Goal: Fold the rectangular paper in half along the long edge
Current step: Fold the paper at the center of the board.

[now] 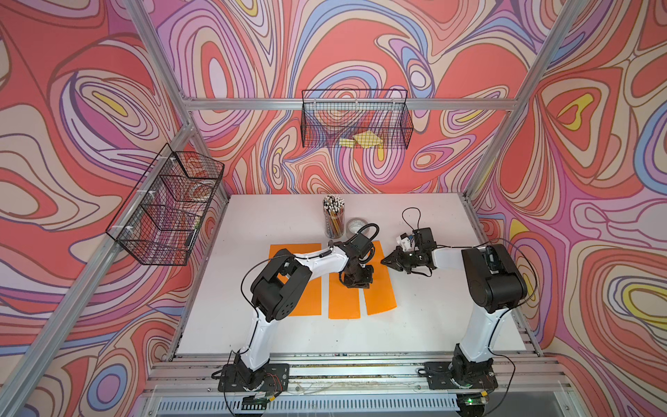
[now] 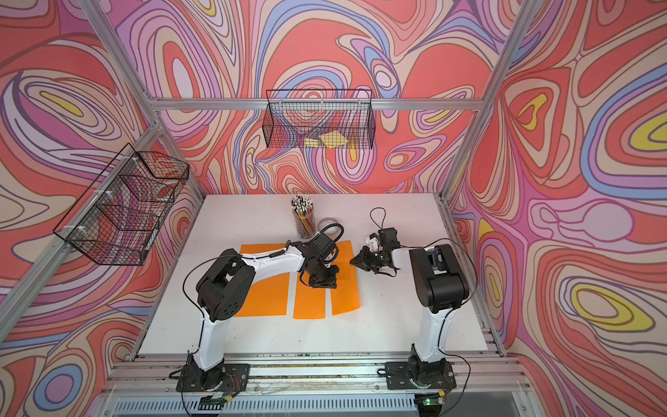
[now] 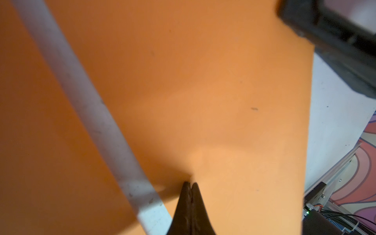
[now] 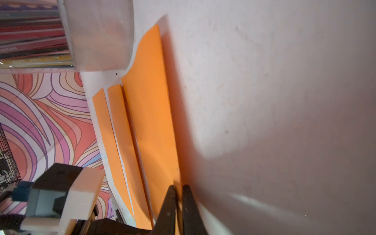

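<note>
Nearest, on the robot's side of the pencil cup [image 1: 334, 220], three orange sheets lie flat side by side on the white bench [image 1: 433, 317], their long edges running toward the cup. A wide sheet [image 1: 306, 299] lies to the cup's left, partly under the left arm, and a narrower middle sheet [image 1: 344, 303] lies almost straight before the cup. The paper [image 1: 379, 292] being worked lies before the cup and slightly to its right, a little askew. Both arms meet on this paper, partway along it toward the cup. The left gripper [image 3: 190, 184] points straight down with its jaws pressed together and its tips on the paper beside the long edge facing the middle sheet. That looks like a pin, so the thin paper cannot slide. The right gripper [image 4: 179, 186] lies low and sideways at the opposite long edge, jaws nearly together with that edge between them (whether they pinch it I cannot tell). Such a flat approach suits lifting that edge over toward the pinned side. Farther off, the cup stands upright with a tape roll [image 1: 355, 227] just to its right, near the paper's far end. Beyond and above the cup, a wire basket [image 1: 325, 122] on the back wall holds yellow notes [image 1: 364, 140], out of the way.
</note>
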Tool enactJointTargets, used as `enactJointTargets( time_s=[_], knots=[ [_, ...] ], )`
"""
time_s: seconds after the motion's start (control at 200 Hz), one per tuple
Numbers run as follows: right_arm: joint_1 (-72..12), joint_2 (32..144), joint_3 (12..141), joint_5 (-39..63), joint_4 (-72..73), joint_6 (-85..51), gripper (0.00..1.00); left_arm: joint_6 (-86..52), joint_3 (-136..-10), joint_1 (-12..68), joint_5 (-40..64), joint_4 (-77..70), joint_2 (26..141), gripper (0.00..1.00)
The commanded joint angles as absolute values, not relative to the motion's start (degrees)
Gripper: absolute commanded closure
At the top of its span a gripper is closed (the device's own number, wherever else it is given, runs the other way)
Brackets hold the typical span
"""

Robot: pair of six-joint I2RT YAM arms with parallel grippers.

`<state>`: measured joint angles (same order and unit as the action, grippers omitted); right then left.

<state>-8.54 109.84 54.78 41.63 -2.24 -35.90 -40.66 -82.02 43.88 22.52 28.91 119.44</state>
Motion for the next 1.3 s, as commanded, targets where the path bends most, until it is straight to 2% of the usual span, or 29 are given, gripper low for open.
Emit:
enactJointTargets(
  time_s=[0.0,0.045,0.16,0.215,0.25,0.401,0.491,0.776,0.896,0.926,0.961,1.126,1.212,1.252,1.292],
  knots=[
    [-8.33,110.13,54.83,41.66,-2.77,-35.56,0.93,-40.17,-79.87,43.77,20.39,33.48,119.83,1.00],
    [-8.27,108.97,53.53,41.53,-2.30,-35.55,1.00,-40.17,-79.77,43.77,20.21,33.56,119.75,1.00],
    [-8.31,105.74,49.76,41.47,-1.69,-35.59,1.00,-39.95,-79.55,43.50,19.91,33.84,119.04,1.00],
    [-8.28,104.83,48.35,42.32,-1.55,-35.73,0.83,-39.90,-79.45,43.34,19.90,33.79,118.61,1.00],
    [-8.28,104.45,47.49,43.39,-1.63,-35.74,0.75,-39.90,-79.37,43.30,19.94,33.84,118.45,1.00],
    [-8.33,99.70,41.31,45.73,0.87,-37.97,0.60,-40.14,-79.02,43.21,19.73,33.77,118.15,1.00],
    [-8.44,96.39,37.59,47.71,4.00,-40.60,0.59,-40.41,-78.85,43.22,19.86,33.49,118.15,1.00],
    [-11.39,90.79,31.42,46.96,6.12,-42.83,0.66,-40.86,-78.32,43.28,19.78,33.31,117.33,1.00],
    [-11.86,91.59,31.30,47.10,7.50,-43.47,0.80,-41.13,-77.80,43.26,19.92,33.00,116.91,1.00],
    [-11.96,91.79,31.37,47.12,7.49,-43.42,0.87,-41.22,-77.63,43.32,19.95,32.89,116.75,1.00],
    [-11.99,91.84,31.38,46.94,7.22,-43.43,1.00,-41.22,-77.48,43.25,19.85,32.87,116.55,1.00],
    [-11.98,89.21,30.65,45.44,4.05,-42.94,1.00,-41.22,-77.17,43.23,19.51,32.96,115.94,1.00],
    [-12.02,87.14,29.94,45.26,1.57,-42.58,0.67,-41.31,-77.06,43.22,19.51,32.89,115.97,1.00],
    [-12.04,85.96,29.27,45.22,0.93,-42.73,0.60,-41.31,-77.06,43.18,19.60,32.80,116.02,1.00],
    [-12.05,84.73,28.42,44.88,0.50,-42.98,0.57,-41.39,-77.04,43.22,19.59,32.72,116.02,1.00]
  ],
)
